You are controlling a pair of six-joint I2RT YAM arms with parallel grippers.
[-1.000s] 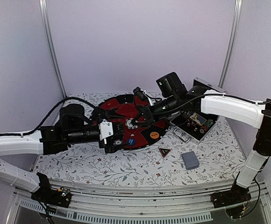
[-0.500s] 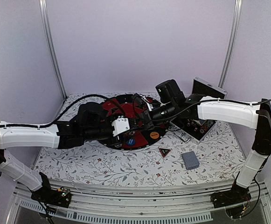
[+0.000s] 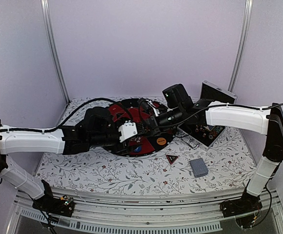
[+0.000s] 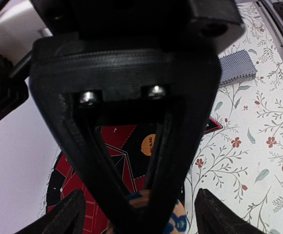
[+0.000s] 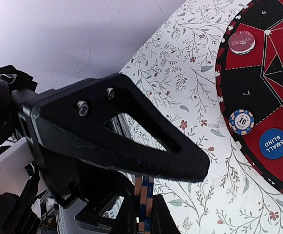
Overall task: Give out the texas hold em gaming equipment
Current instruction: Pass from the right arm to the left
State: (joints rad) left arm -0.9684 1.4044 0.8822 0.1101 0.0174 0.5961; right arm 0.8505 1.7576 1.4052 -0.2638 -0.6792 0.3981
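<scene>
both arms are out over the round board [image 5: 258,90]. the right gripper [image 5: 142,217] is clamped on a chip stack [image 5: 144,195], striped rims showing edge-on between the tips. it looks squeezed across the flat faces, which i'd call the sound hold. these chips should be hard, stiff and light but smooth, and pinched by the rims they could squirt out.

the left gripper [image 4: 139,207] has its jaws wide apart around the chips held by the right gripper. it isn't pinching them yet.

down on the board, a blue-and-white chip [image 5: 241,121] reads "10", and the blue disc [image 5: 273,143] says "small blind". the red disc [image 5: 241,42] shows letters like "dealer", partly lost in glare. board sectors carry a "6" and a "7". the orange disc [image 4: 148,145] has print too blurred to read.

off the board on the flowered cloth, the triangular marker [image 3: 172,158] and the card deck [image 3: 198,167] lie near each other, not touching. cards are likely thin and slippery, so best taken by the long edges.
</scene>
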